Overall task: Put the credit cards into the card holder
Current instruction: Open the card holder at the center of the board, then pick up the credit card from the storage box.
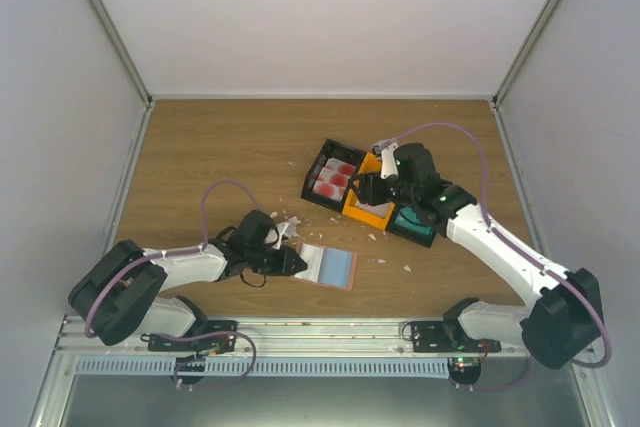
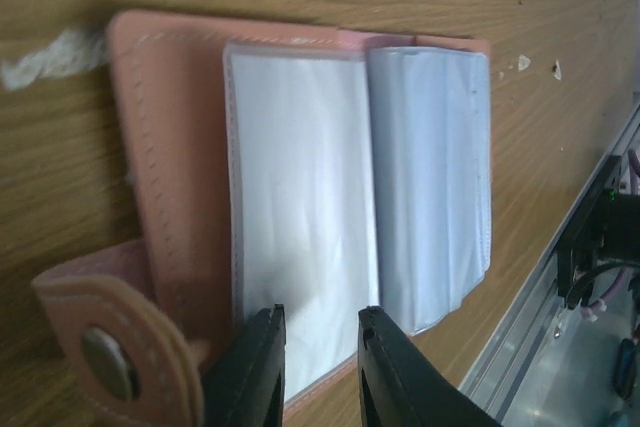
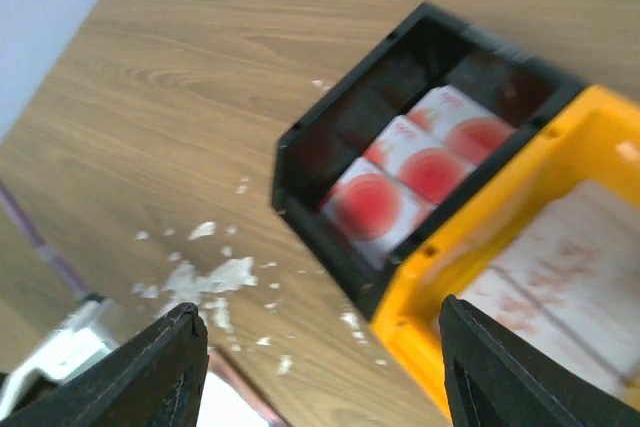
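The salmon-pink card holder [image 1: 332, 267] lies open on the table, its clear sleeves [image 2: 300, 207] facing up and its snap tab [image 2: 105, 352] folded out. My left gripper [image 1: 296, 262] is at its left edge; in the left wrist view the gripper [image 2: 320, 352] is narrowly open over the sleeve page, holding nothing. White cards with red circles [image 3: 410, 172] stand in a black bin [image 1: 318, 169]. More red-marked white cards [image 3: 565, 282] lie in an orange bin [image 1: 362, 213]. Teal cards [image 1: 412, 219] sit in another black bin. My right gripper [image 1: 366, 187] hovers wide open and empty [image 3: 320, 352] above the bins' near side.
White crumbs [image 3: 215, 277] are scattered on the wooden table between the bins and the holder, with more [image 1: 407, 269] to the right. The table's metal front rail [image 2: 560, 277] runs close to the holder. Grey walls enclose the sides and back.
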Robot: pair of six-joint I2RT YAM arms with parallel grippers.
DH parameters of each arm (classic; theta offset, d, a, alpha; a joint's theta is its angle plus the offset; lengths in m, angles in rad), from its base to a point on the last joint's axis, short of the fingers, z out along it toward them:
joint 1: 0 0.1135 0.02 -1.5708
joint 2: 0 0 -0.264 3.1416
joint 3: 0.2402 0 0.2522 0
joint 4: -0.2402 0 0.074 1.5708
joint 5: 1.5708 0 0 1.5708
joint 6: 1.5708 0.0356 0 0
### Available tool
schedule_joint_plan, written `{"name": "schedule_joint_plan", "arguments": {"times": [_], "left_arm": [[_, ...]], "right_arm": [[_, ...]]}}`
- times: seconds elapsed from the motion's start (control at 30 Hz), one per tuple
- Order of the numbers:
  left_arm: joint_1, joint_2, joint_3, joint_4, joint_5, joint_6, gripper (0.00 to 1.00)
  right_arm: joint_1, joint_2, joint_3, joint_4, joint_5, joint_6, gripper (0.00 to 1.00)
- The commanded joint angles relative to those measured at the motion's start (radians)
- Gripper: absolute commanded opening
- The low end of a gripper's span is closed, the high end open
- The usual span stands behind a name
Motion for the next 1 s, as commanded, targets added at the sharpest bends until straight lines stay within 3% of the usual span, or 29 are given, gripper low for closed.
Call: {"name": "schedule_joint_plan", "arguments": {"times": [0.0,0.17,0.27,0.37,0.63,0.97], "left_arm": [[-0.015,0.005,0.05,0.008,-0.004,0.025,0.27],[-0.026,0.01,0.081,-0.005,0.009,0.037,0.32],[-0.031,0.016,0.095,-0.009,0.012,0.036,0.33],[-0.034,0.028,0.113,-0.009,0.013,0.033,0.33],[-0.036,0.081,0.195,0.001,-0.013,-0.007,0.4],[-0.031,0.203,0.325,0.104,-0.097,-0.12,0.39]], "right_arm": [[-0.05,-0.007,0.076,-0.264,0.079,-0.23,0.64],[-0.085,0.045,0.144,-0.361,0.133,-0.299,0.63],[-0.111,0.115,0.188,-0.407,0.146,-0.348,0.47],[-0.141,0.189,0.233,-0.43,0.185,-0.373,0.44],[-0.168,0.372,0.366,-0.41,0.148,-0.398,0.48],[-0.149,0.448,0.492,-0.395,0.066,-0.43,0.58]]}}
